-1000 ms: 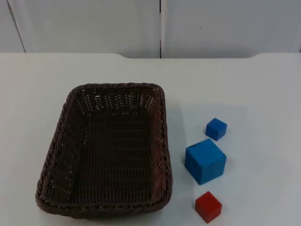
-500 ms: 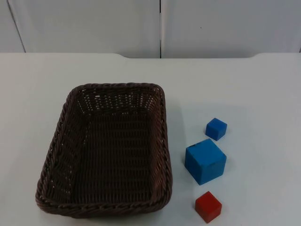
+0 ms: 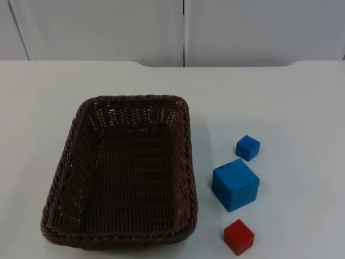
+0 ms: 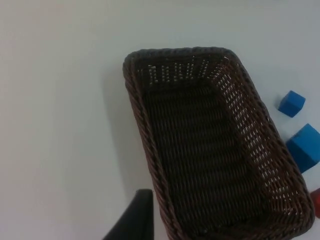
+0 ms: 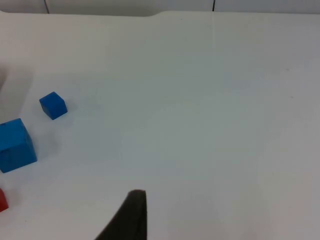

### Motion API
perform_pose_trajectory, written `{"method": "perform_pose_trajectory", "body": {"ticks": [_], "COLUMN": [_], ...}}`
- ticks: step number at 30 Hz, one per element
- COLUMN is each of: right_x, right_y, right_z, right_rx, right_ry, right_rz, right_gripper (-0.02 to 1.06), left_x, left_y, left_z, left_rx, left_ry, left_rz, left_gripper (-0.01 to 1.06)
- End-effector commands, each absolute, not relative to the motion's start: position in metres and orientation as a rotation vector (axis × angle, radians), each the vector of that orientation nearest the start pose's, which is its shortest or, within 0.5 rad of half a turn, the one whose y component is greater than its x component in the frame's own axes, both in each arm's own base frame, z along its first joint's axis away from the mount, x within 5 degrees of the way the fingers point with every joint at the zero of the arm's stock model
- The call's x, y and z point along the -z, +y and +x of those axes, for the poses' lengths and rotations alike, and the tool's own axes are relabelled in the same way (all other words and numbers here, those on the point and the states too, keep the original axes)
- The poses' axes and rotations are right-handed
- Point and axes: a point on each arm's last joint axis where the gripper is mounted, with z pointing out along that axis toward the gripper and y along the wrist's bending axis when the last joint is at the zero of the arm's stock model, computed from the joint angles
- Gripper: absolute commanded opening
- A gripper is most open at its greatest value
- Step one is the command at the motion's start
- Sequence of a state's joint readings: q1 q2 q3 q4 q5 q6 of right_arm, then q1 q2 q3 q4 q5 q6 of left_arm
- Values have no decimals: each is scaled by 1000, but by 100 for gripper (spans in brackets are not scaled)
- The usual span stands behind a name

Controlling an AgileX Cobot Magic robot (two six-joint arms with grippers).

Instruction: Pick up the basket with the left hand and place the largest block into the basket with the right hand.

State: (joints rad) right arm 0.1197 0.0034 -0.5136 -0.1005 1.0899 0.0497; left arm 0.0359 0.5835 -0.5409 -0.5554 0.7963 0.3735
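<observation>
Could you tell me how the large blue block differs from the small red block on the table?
The large blue block is clearly bigger than the small red block. One is blue, the other red. The large blue block sits between the small blue block and the small red block, which lies nearest the table's front edge. Both are cubes resting on the table, right of the basket, untouched.

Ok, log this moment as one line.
basket: on table, empty | large blue block: beside it, ungrasped | left gripper: above table near basket | right gripper: waiting
</observation>
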Motion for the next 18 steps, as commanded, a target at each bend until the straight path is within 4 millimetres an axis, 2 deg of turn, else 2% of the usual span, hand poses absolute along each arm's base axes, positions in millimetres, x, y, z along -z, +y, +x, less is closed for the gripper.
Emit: {"method": "perform_pose_trajectory", "body": {"ticks": [1, 6, 13, 18], "right_x": [-279, -279, -279, -279], "right_y": [-9, -9, -9, -9], "right_z": [-6, -6, -6, -6], "right_rx": [22, 22, 22, 22], "right_ry": [2045, 2045, 2045, 2045], "right_rz": [-64, -64, -64, -64], "right_gripper": [105, 105, 105, 105], "left_x": [-292, -288, -296, -294], "left_y": [-32, -34, -34, -33], "left_z": [110, 125, 151, 177], "left_rx": [456, 501, 497, 509], "left_ry": [2210, 2246, 2286, 2349], "left_rz": [134, 147, 185, 173], "left_gripper": [105, 105, 105, 105]}}
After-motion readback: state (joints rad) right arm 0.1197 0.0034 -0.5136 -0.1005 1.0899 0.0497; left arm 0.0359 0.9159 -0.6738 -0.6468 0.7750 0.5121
